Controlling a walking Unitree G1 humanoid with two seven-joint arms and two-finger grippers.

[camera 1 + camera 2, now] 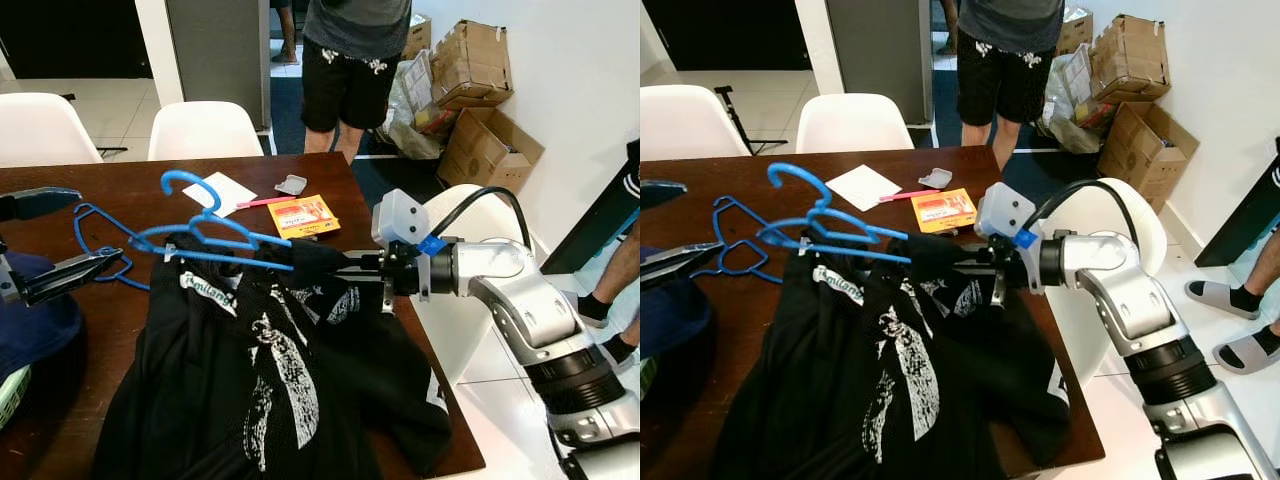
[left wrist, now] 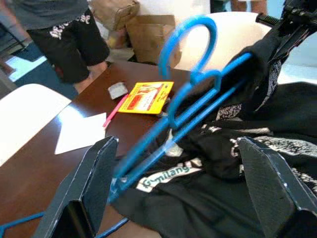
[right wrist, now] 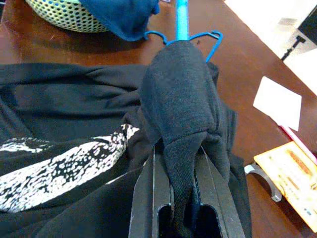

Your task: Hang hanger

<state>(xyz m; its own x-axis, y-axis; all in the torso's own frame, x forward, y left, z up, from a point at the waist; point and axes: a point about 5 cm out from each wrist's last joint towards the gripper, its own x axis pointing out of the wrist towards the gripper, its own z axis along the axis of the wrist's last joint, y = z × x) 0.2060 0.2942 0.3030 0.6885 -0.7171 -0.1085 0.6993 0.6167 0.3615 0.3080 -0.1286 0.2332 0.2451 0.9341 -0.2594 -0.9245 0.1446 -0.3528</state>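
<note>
The right gripper [image 1: 352, 268] is being held level above the brown table [image 1: 120, 180], its two black fingers pinched onto a bunched fold of the black printed shirt [image 1: 270, 380], with cloth pulled between them in the right wrist view. The shirt is being draped down from the fingers across the table, most of it lying below and ahead of the gripper. The blue hanger [image 1: 205, 235] is being carried at the fingertips' far end: one of its arms is running into the gathered cloth just ahead of the fingers, and its hook is being pointed upward, away from the gripper. A second blue hanger [image 1: 95, 235] is lying flat on the table further beyond.

The left gripper [image 1: 45, 240] is being kept across the table from the right one, its fingers spread wide, one above and one below the far end of the raised hanger, with nothing gripped. Whether they are touching the hanger cannot be told.

Behind the right gripper, an orange booklet [image 1: 303, 216], a white sheet [image 1: 219, 191] and a pink pen [image 1: 263, 202] are lying on the tabletop. A person in black shorts [image 1: 345, 85] is standing beyond the table, near cardboard boxes [image 1: 478, 100].
</note>
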